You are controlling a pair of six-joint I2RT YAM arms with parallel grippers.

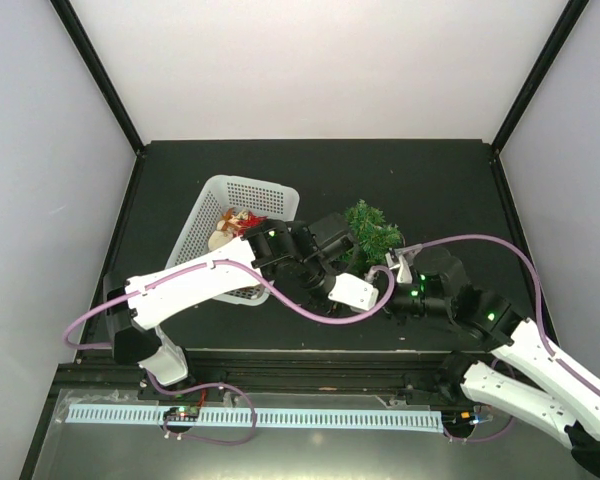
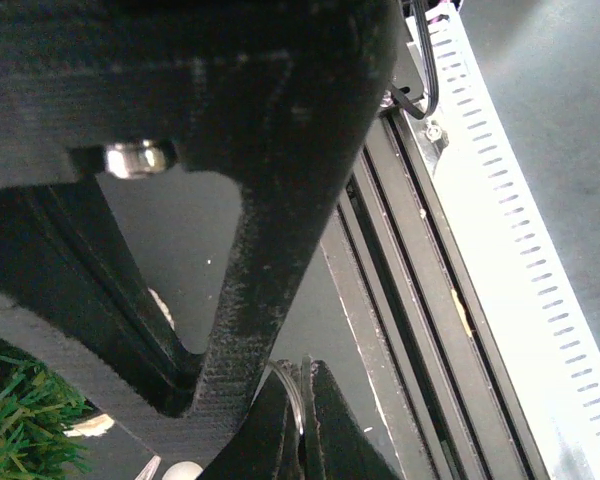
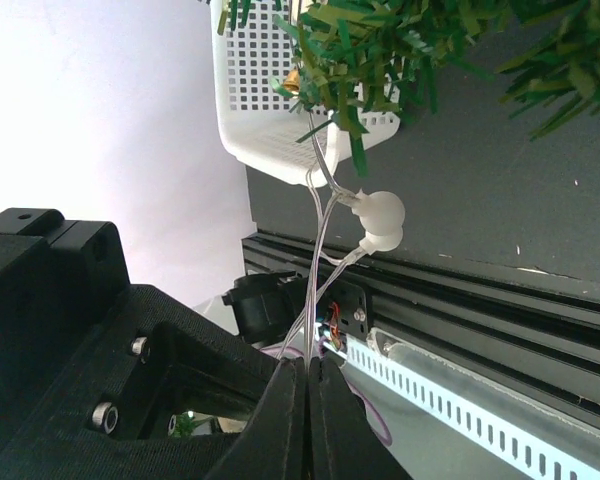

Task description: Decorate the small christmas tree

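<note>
A white mesh basket [image 1: 260, 198] sits on the black table [image 1: 310, 165], left of centre, with red, gold and cream ornaments [image 1: 237, 226] heaped inside it. Along the near edge run a black rail [image 1: 310, 362] and, nearer still, a white slotted cable duct [image 1: 310, 417].

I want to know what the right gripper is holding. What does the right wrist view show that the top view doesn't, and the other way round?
Only the right wrist view: the right gripper shut on a thin clear wire carrying two white bulbs, leading up toward the branches. Only the top view: both arms whole, and red and pale ornaments lying in the white mesh basket. Both: the small christmas tree, the basket beside it and the black table.
</note>
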